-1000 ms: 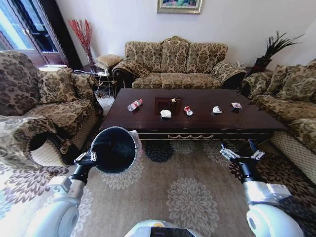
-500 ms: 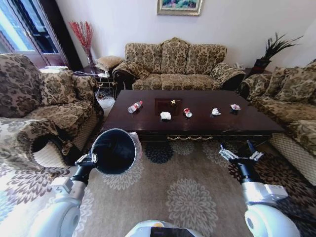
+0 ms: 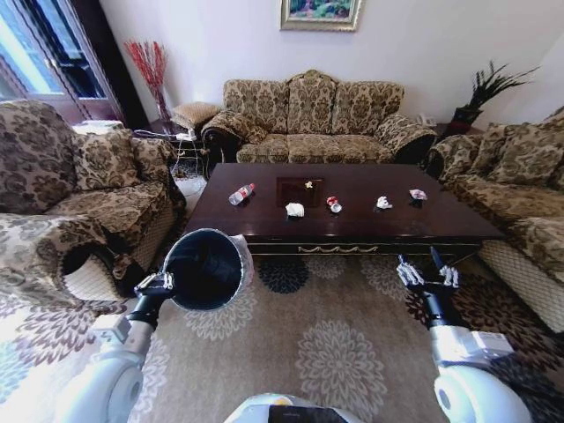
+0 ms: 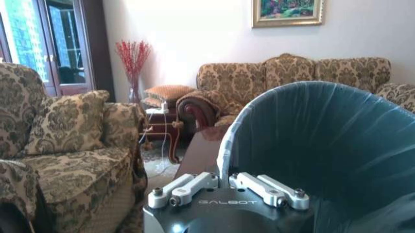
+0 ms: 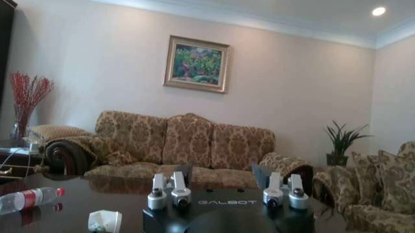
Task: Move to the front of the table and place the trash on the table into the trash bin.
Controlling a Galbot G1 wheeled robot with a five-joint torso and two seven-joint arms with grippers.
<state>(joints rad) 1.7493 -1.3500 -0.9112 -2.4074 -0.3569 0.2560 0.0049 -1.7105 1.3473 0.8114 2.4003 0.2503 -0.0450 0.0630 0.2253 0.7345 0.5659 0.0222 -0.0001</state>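
Sofas (image 3: 310, 110) around littered table (image 3: 352, 220)

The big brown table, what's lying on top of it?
On the table lie a plastic bottle, a crumpled white tissue, small red-and-white wrappers and a tiny yellowish scrap. What is under the table is hidden.
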